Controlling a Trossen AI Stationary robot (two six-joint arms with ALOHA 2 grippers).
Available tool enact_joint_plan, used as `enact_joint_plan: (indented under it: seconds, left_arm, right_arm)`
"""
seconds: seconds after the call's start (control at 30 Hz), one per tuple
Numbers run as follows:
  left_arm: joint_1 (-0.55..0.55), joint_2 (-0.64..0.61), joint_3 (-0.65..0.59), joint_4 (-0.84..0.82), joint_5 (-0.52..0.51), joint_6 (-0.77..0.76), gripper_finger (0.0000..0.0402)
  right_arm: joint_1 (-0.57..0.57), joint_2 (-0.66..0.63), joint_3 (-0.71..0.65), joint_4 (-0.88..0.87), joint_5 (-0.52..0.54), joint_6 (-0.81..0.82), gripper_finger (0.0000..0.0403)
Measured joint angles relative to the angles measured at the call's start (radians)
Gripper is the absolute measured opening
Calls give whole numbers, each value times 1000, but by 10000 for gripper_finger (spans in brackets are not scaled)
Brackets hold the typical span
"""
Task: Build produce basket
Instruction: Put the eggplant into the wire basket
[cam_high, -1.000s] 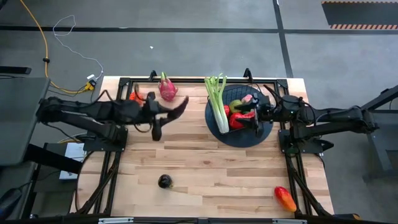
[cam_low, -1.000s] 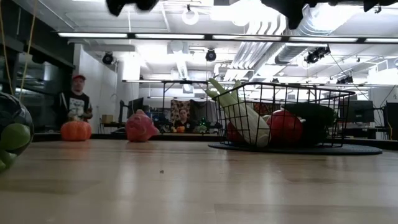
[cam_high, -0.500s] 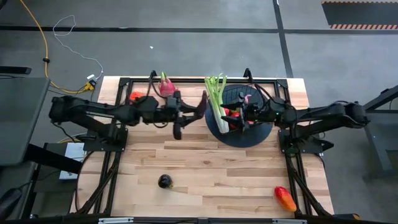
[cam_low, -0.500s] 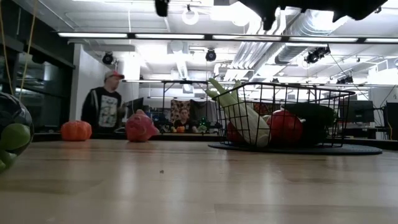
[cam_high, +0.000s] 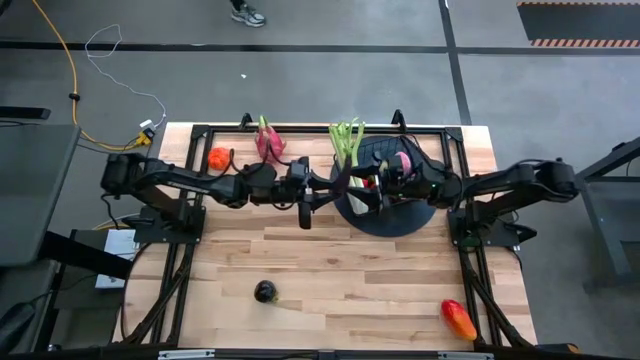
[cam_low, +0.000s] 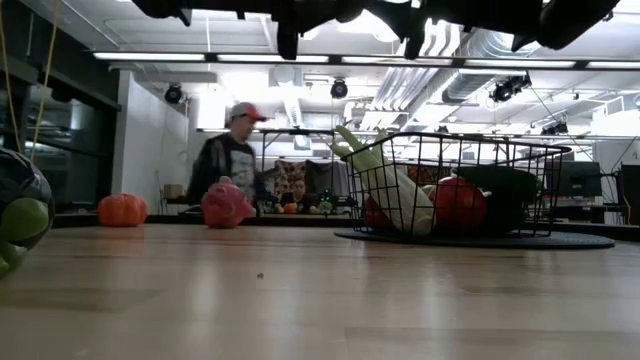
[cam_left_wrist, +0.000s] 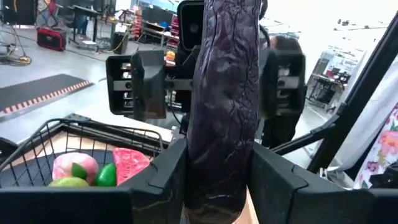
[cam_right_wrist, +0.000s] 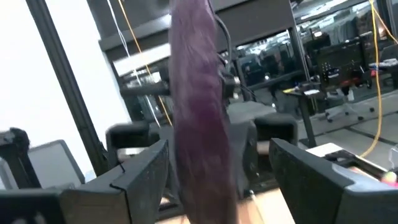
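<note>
- High view: left pincer (cam_high: 335, 185) and right pincer (cam_high: 368, 188) meet nose to nose over the basket (cam_high: 392, 152) at its left rim, the purple eggplant (cam_high: 343, 179) between them.
- Left wrist view: left pincer (cam_left_wrist: 214, 177) closed on the eggplant (cam_left_wrist: 224, 93), fingers (cam_left_wrist: 163, 180) pressed to both its sides.
- Right wrist view: right pincer (cam_right_wrist: 214, 177) spread wide, fingers (cam_right_wrist: 140, 171) standing off the eggplant (cam_right_wrist: 199, 106); contact cannot be made out.
- Basket sits on a dark round mat (cam_high: 415, 218) at the table's (cam_high: 340, 270) far right; celery (cam_high: 346, 138) pokes over its far-left rim.
- Open wood runs in front of the mat; a dark round fruit (cam_high: 264, 291) lies near the front edge, a mango (cam_high: 458, 318) at the front right corner.
- Dragon fruit (cam_high: 269, 143) and an orange fruit (cam_high: 218, 157) lie along the far left edge.
- Arms hide most of the basket's contents from above.
- Low view: a person (cam_low: 232, 160) stands beyond the table.
- No readable writing.
</note>
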Motion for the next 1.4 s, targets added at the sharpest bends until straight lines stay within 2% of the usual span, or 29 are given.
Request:
enact_joint_plan:
  seconds: [0.2, 0.47, 0.77, 0.93, 1.23, 1.4]
  left_arm:
    - [14, 19, 0, 1, 0, -4, 133]
    - [42, 20, 0, 2, 1, -19, 133]
    - [53, 19, 0, 0, 26, -19, 133]
    - [52, 19, 0, 3, 30, -18, 133]
    - [51, 19, 0, 11, 36, -18, 133]
    - [52, 19, 0, 12, 34, -11, 141]
  right_arm:
    - [0, 31, 1, 54, -18, 30, 268]
    - [0, 100, 90, -19, -52, 0, 268]
    - [-14, 94, 118, -76, -62, -28, 264]
    - [-16, 81, 118, -82, -63, -16, 226]
    - [-17, 65, 118, -104, -61, -4, 109]
    - [-26, 57, 118, -116, -65, -7, 92]
